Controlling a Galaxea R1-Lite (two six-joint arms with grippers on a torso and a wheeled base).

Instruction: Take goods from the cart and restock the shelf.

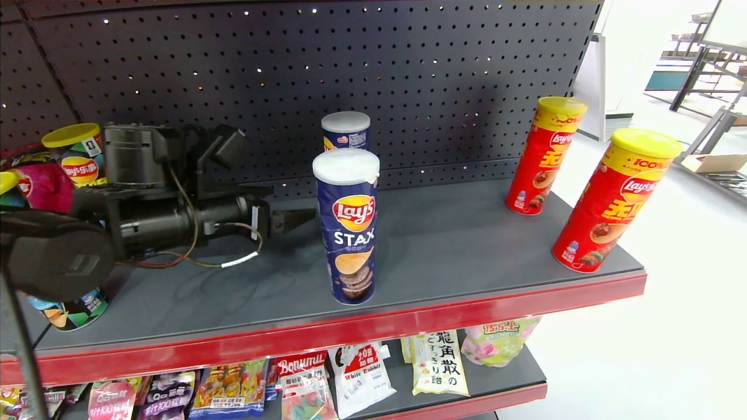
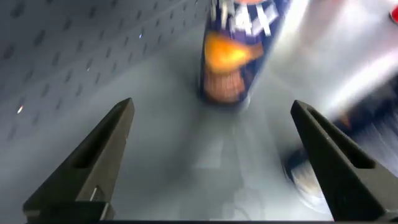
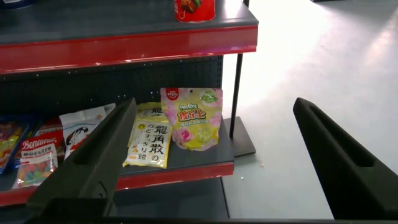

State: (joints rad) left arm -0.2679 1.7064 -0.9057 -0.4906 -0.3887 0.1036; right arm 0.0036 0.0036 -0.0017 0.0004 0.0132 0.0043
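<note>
Grey matte shelf deck [image 1: 455, 245] with a glossy red front lip, black perforated pegboard [image 1: 262, 64] behind it. Dead centre of the head view stands the blue chip tube [image 1: 348, 233], a tall cardboard-looking cylinder with a white plastic lid, upright near the front edge. A second blue tube [image 1: 345, 131] stands right behind it, by the pegboard

left gripper [image 1: 303, 217] comes in from the left of the frame and points at the front tube. Its fingers are spread wide with nothing between them, near the tube but not holding it

right gripper [image 3: 214, 102] is out in front of the lower shelf [image 1: 508, 376], also spread wide and empty

two red tubes with yellow lids on the right, one at the back [image 1: 545, 154], one at the front corner [image 1: 615, 201]. A yellow-lidded tube [image 1: 76, 151] sits far left. Lower shelf holds crinkly snack bags [image 1: 362, 376] in a row
</note>
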